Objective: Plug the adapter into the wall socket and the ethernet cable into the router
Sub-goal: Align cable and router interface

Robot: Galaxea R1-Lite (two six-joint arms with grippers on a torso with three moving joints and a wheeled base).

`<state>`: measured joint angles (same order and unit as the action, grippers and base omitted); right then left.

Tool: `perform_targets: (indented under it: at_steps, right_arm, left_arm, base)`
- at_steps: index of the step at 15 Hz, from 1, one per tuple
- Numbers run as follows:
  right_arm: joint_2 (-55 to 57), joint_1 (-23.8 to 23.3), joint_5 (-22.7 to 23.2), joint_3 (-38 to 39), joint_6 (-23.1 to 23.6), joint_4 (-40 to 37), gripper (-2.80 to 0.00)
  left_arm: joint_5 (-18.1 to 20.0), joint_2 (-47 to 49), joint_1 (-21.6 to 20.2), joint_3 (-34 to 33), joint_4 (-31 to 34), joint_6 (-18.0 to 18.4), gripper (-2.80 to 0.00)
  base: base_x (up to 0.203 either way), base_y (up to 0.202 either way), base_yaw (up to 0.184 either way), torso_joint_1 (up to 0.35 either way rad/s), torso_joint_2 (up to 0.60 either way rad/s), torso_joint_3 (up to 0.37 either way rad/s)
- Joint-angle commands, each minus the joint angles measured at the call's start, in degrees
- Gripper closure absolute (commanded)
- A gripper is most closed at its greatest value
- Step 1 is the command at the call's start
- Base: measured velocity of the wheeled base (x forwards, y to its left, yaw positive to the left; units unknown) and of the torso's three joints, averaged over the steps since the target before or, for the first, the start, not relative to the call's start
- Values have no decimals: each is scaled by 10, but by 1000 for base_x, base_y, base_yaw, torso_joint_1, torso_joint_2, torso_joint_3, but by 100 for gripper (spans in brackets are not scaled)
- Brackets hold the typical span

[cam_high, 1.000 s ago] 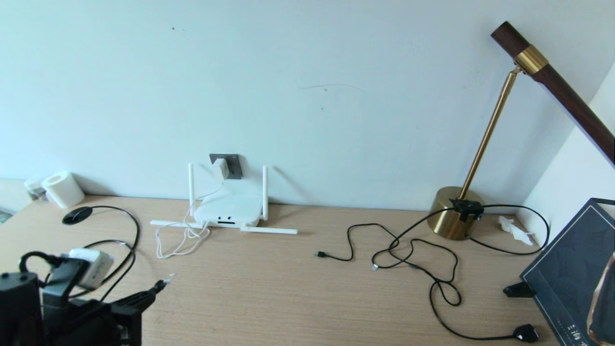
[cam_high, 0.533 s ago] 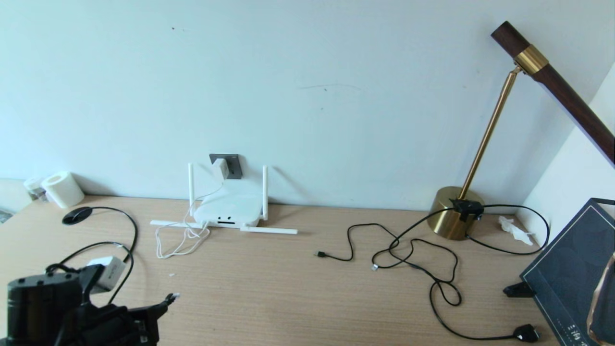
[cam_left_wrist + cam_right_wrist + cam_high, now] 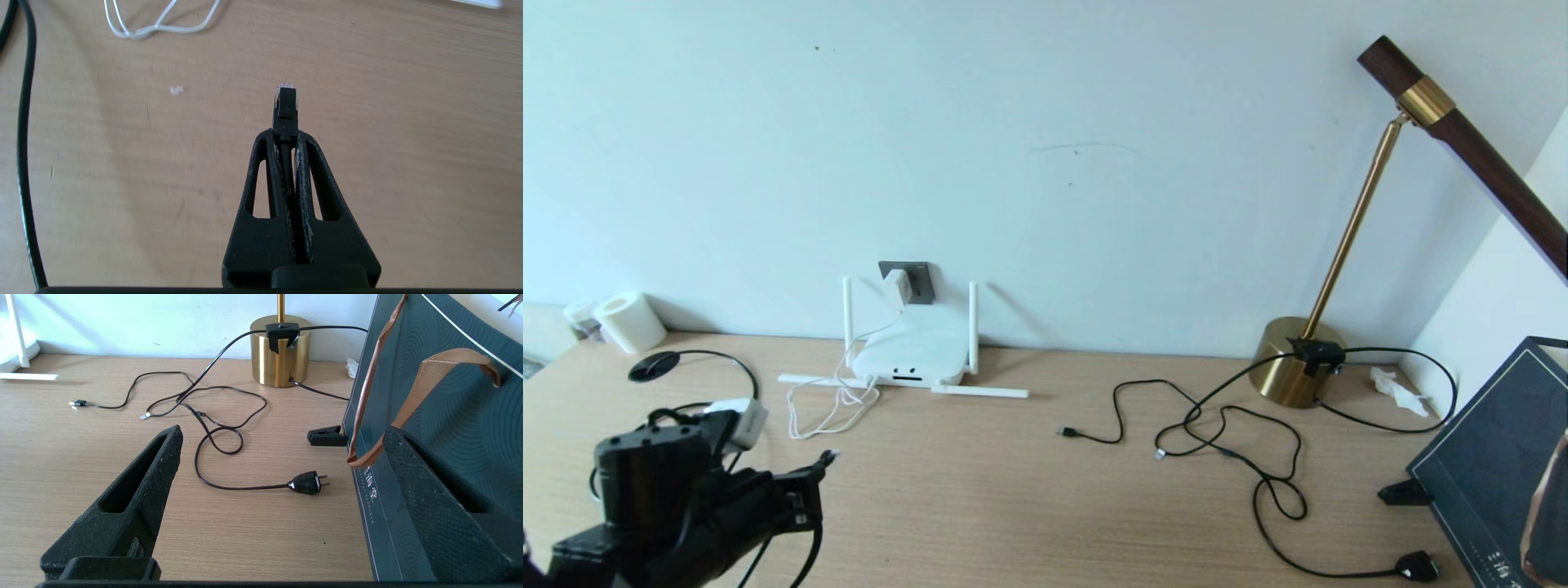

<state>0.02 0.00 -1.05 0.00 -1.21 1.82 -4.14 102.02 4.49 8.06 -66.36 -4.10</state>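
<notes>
Wooden desk (image 3: 1029,490) against pale wall | our left gripper (image 3: 286,134) clamps ethernet cable (image 3: 285,107) just behind plug, tip forward for insertion | router (image 3: 909,353) ahead, adapter (image 3: 897,287) already in wall socket (image 3: 918,282) above router | right gripper (image 3: 282,473) wide, idle

Showing white on router (image 3: 908,356), adapter (image 3: 897,286) and thin cord (image 3: 833,406); dark grey on wall socket (image 3: 918,280); black on ethernet cable (image 3: 25,122) and left gripper (image 3: 286,134); light wood grain across bench (image 3: 1013,490); brass on lamp base (image 3: 280,355); dark teal wave pattern on bag (image 3: 441,400).
</notes>
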Motion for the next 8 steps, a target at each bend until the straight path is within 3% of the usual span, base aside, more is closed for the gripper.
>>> perform_targets:
  at_steps: [1,4,8]
  right_arm:
    - [0,0,0,6,0,0,-280]
    - [0,0,0,6,1,0,-280]
    - [0,0,0,6,1,0,-280]
  left_arm:
    - [-6,136,1,14,-101,16,0]
    - [-11,224,11,28,-212,30,0]
    - [-6,220,38,43,-213,23,0]
  base:
    - [0,0,0,0,0,0]
    - [0,0,0,0,0,0]
    - [0,0,0,0,0,0]
